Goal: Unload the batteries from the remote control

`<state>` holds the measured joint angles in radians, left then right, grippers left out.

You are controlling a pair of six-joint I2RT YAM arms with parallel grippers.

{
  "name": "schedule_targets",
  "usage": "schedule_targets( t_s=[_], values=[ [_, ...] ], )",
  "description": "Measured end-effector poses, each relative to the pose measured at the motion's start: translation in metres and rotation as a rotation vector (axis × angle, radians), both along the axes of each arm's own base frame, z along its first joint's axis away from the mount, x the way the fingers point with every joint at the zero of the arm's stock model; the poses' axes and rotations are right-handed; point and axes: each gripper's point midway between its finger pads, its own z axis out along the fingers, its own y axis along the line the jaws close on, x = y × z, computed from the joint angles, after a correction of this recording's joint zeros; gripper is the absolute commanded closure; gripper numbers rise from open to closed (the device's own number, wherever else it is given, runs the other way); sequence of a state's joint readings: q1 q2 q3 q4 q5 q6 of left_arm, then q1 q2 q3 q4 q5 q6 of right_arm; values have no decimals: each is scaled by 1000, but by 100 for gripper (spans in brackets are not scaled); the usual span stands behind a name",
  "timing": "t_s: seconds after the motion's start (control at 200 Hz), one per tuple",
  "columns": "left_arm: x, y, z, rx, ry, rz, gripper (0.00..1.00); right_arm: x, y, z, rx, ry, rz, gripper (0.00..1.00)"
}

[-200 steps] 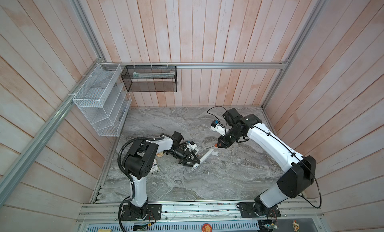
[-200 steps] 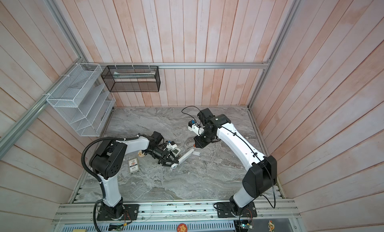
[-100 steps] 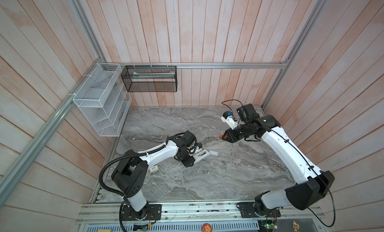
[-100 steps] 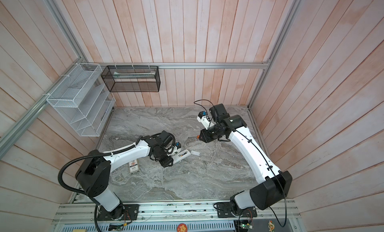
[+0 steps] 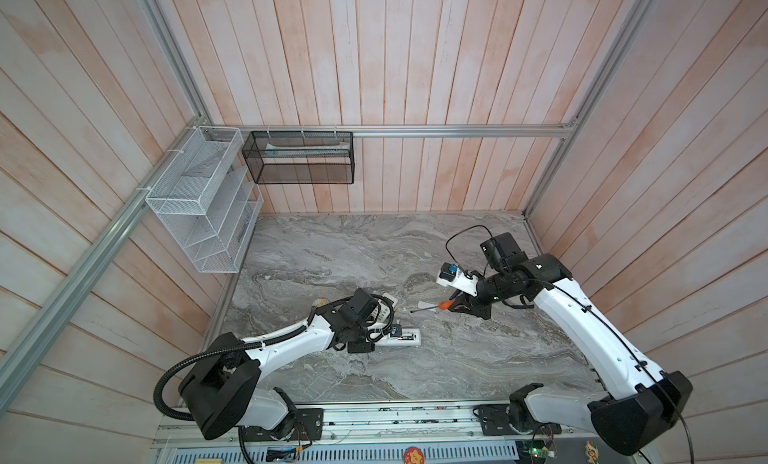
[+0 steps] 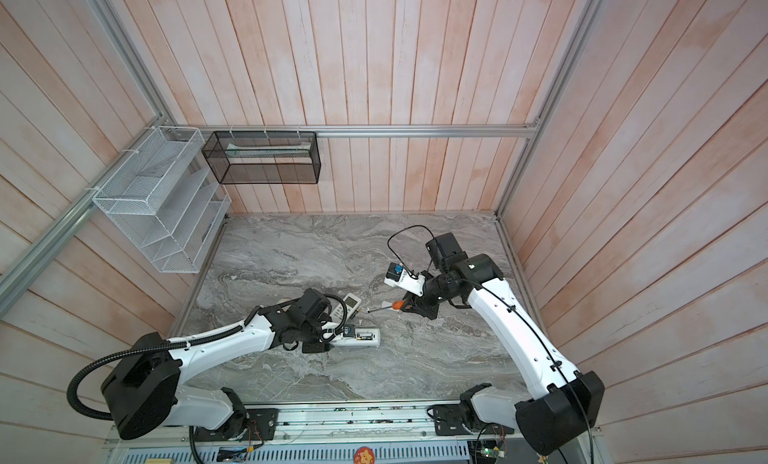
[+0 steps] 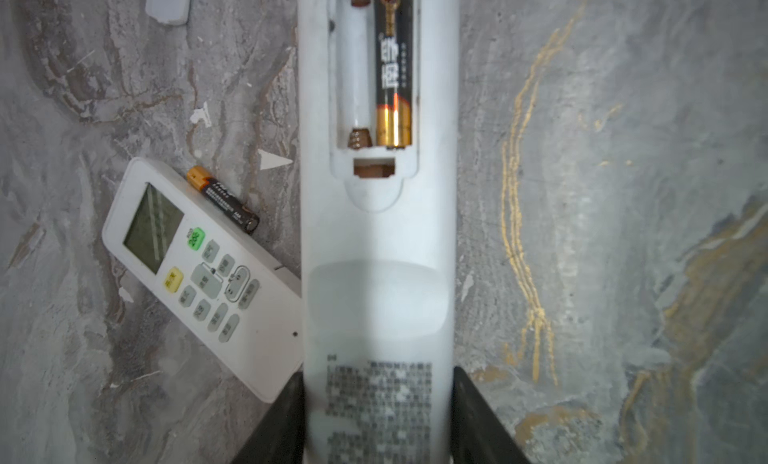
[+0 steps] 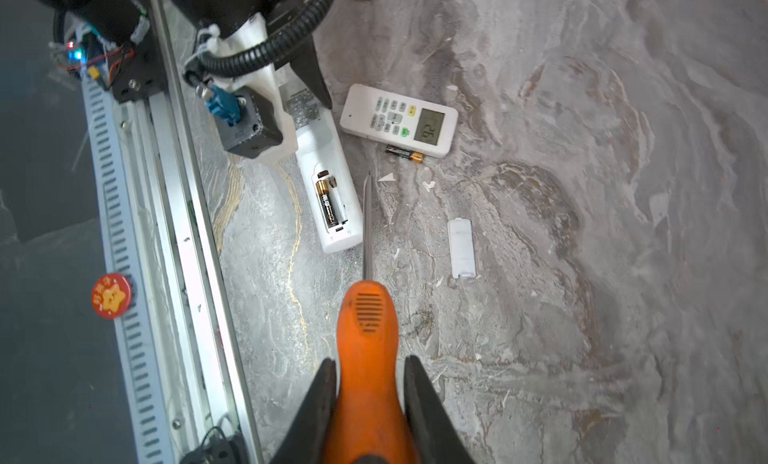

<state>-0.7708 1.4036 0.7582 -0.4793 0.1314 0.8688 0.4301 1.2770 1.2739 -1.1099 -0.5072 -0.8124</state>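
Observation:
My left gripper [image 7: 378,399] is shut on the label end of a long white remote control [image 7: 378,241] that lies back-up on the marble. Its compartment is uncovered: one of the batteries [image 7: 392,75] sits in one slot, and the slot beside it [image 7: 358,66] is bare. Another battery [image 8: 404,153] lies loose against a second remote with a display [image 8: 399,120]. My right gripper [image 8: 370,378] is shut on an orange-handled screwdriver [image 8: 368,316]. Its blade tip hovers just off the long remote's [image 8: 328,183] side. In both top views the screwdriver [image 5: 440,304] is right of the remote [image 5: 405,337].
A small white cover [image 8: 461,247] lies on the marble beyond the screwdriver blade. A white wire rack [image 5: 199,204] hangs on the left wall, a black mesh basket [image 5: 299,158] on the back wall. The metal rail [image 5: 374,420] runs along the front. A tan round object [image 5: 320,303] sits by my left arm.
My right gripper has moved toward the front with the screwdriver. My left gripper has swung the long remote round and toward the front.

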Motion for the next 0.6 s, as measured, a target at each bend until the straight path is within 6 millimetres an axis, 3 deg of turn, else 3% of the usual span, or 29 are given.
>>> schedule_targets(
  t_s=[0.255, 0.48, 0.6],
  values=[
    [-21, 7, -8, 1, -10, -102, 100, -3, 14, -27, -27, -48, 256, 100],
    [-23, 11, -11, 23, -1, -108, 100, -38, 35, -36, -64, -4, 403, 100],
    [-24, 16, -13, 39, 4, -98, 100, -51, 41, -37, -84, 45, 392, 100]
  ],
)
